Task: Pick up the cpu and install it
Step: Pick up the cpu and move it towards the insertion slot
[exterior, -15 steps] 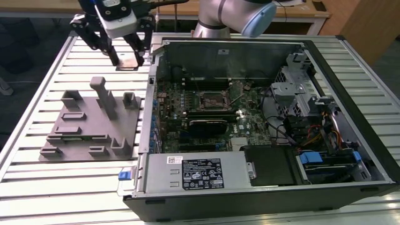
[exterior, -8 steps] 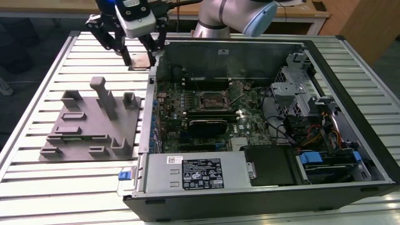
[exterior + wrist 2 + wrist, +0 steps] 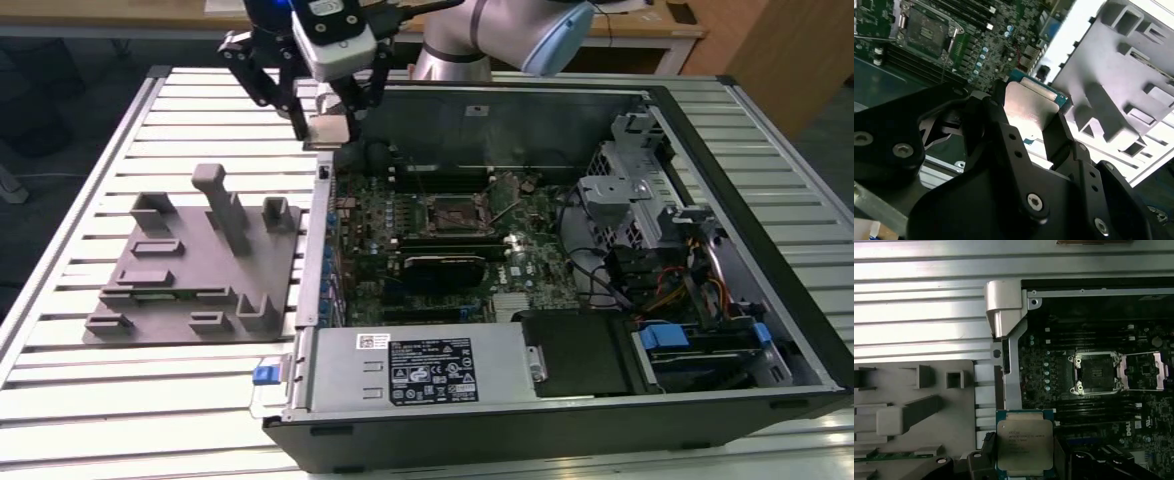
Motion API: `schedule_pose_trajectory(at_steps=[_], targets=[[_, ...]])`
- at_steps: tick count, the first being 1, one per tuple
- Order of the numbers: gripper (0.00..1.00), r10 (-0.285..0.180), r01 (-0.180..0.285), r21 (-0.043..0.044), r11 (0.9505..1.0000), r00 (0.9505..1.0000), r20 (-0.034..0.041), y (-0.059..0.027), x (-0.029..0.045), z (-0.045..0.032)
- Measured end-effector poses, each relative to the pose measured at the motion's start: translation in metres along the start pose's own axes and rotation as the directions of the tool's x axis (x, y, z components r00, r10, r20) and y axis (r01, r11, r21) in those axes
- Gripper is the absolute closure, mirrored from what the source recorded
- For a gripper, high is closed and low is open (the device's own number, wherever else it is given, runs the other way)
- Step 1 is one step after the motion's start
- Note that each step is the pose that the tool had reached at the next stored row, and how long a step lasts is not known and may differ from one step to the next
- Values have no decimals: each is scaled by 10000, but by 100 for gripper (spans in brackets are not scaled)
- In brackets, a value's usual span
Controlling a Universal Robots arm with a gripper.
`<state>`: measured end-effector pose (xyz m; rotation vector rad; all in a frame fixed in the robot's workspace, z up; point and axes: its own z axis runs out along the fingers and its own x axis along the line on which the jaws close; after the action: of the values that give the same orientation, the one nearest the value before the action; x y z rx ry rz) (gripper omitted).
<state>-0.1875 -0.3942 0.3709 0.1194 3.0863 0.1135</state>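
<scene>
The cpu (image 3: 1024, 441) is a small flat square chip with a silvery top plate and a blue-green rim. My gripper (image 3: 1024, 456) is shut on it, with a black finger on each side. In the exterior view the gripper (image 3: 327, 128) hangs in the air with the cpu (image 3: 324, 127) above the case's rear left corner, between the grey fixture and the motherboard. The second wrist view shows the cpu (image 3: 1029, 107) between the fingers (image 3: 1058, 134). The open cpu socket (image 3: 461, 212) (image 3: 1096, 372) (image 3: 928, 29) lies on the motherboard, apart from the chip, with its metal load plate (image 3: 1144, 371) flipped open.
The open computer case (image 3: 747, 150) lies on a slatted metal table (image 3: 80, 400). Inside are a drive cage, cables and a power supply (image 3: 414, 365). A grey moulded fixture (image 3: 187, 260) (image 3: 904, 405) with upright posts stands at the exterior view's left of the case.
</scene>
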Motion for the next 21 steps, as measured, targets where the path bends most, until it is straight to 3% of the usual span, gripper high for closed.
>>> schedule_pose_trajectory(at_steps=[21], targets=[[46,2,-2,2,10000,10000,-17,49,-636,43]])
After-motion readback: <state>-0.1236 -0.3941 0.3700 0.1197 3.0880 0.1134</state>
